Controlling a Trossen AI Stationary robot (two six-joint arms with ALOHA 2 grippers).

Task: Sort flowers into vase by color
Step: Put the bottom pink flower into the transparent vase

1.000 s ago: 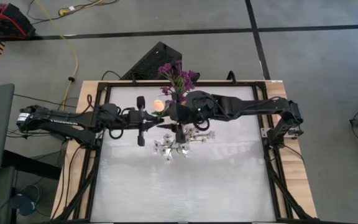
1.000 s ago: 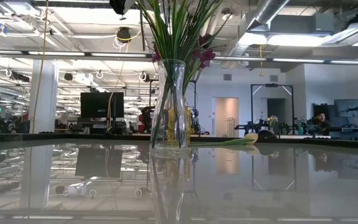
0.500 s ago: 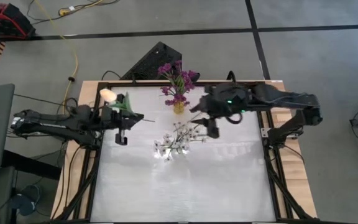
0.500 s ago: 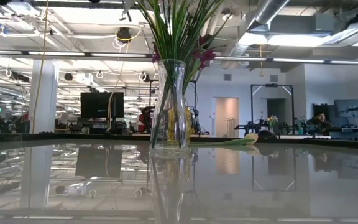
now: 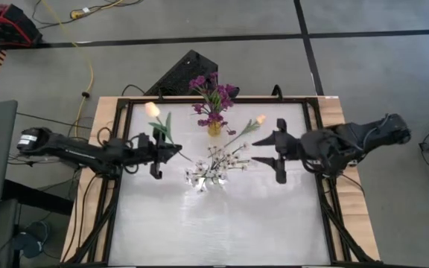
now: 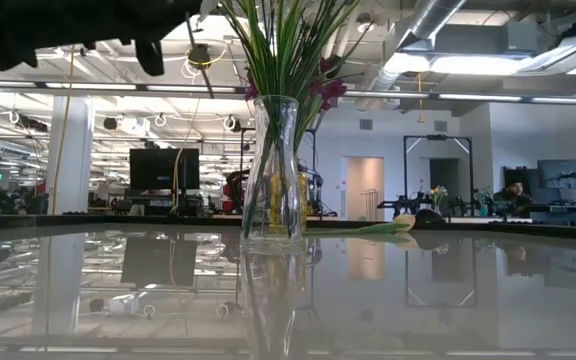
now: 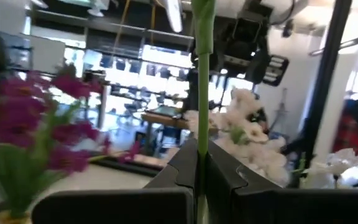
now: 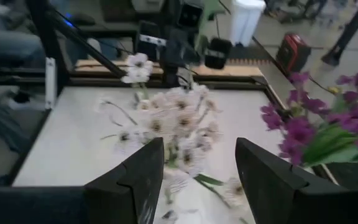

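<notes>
My left gripper (image 5: 174,150) (image 7: 202,168) hovers left of the table's middle, shut on a peach tulip (image 5: 152,109). My right gripper (image 5: 255,150) (image 8: 197,180) is open, right of the middle, and touches nothing. Between the two, sprays of white blossoms (image 5: 214,164) (image 8: 173,124) stand in a clear glass vase. A second peach tulip (image 5: 258,119) (image 6: 393,226) lies on its side beyond them. A glass vase (image 5: 214,128) (image 6: 273,170) stands near the far edge, holding purple flowers (image 5: 214,93) (image 7: 36,124) by their stems. My left gripper pinches the tulip's green stem (image 7: 202,134) between its two fingers, near the stem's lower end. The fingers come level from the table's left and lie across the stem. The tulip is lifted clear, and its bud (image 5: 152,109) points up and toward the far edge.
A black frame (image 5: 315,160) edges the shiny white table, with wooden borders outside it. The near half of the table (image 5: 214,223) lies bare. Cables and a dark box (image 5: 188,71) sit on the floor beyond the far edge.
Both grippers have drawn apart from beside the vases. The left one swung toward the left edge carrying the tulip, then came partway back toward the middle. The right one pulled away toward the right edge, uncovering the second tulip on the table.
</notes>
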